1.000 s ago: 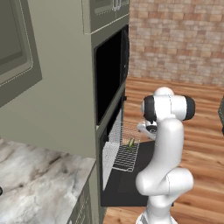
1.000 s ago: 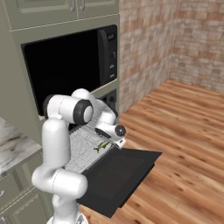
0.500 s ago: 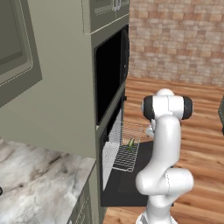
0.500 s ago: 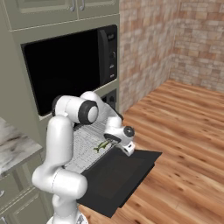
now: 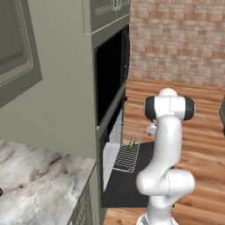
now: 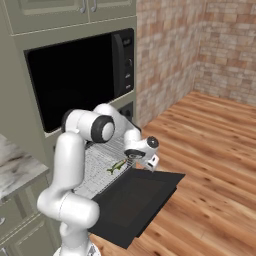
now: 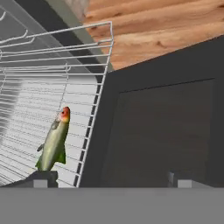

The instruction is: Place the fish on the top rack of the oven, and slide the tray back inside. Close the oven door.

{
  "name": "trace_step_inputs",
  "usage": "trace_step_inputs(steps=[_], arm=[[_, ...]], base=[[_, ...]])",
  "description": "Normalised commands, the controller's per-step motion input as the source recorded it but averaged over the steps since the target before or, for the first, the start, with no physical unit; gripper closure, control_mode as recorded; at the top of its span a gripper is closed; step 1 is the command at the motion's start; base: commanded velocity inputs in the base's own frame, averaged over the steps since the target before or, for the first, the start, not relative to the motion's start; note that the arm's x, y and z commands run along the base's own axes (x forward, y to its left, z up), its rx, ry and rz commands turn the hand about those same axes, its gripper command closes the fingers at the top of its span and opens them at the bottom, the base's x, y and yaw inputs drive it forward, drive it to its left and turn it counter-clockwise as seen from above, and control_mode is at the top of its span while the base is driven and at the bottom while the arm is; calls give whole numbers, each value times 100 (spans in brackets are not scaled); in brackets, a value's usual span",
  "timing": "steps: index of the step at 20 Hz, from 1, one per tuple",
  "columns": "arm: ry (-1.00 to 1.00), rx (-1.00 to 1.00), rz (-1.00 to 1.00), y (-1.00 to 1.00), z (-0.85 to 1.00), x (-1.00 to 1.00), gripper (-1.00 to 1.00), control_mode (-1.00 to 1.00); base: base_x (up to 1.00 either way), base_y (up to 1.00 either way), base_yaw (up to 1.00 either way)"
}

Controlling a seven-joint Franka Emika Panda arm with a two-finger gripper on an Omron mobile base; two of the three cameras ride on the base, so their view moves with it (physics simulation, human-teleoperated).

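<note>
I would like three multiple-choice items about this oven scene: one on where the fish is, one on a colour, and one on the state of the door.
1. Where does the fish lie?
A. on the pulled-out top rack
B. on the wooden floor
C. between the gripper's fingers

2. What colour is the cabinet column around the oven?
A. white
B. olive green
C. red

3. In which state is the oven door?
A. shut
B. half raised
C. folded down, open

Answers:
1 A: the hand view shows the fish resting on the wire grid, and the gripper is open beside it.
2 B: both base views show green panels.
3 C: the dark panel lies flat below the rack.
</note>
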Motion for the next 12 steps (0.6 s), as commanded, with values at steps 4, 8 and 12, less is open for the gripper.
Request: trace_step_inputs(steps=[4, 8, 12], arm=[[-20, -1, 59, -30, -3, -12, -100, -100], [-10, -10, 60, -40, -3, -44, -100, -100], [-11, -15, 59, -19, -5, -49, -100, -100]], base=[[0, 0, 0], [0, 0, 0], [0, 0, 0]])
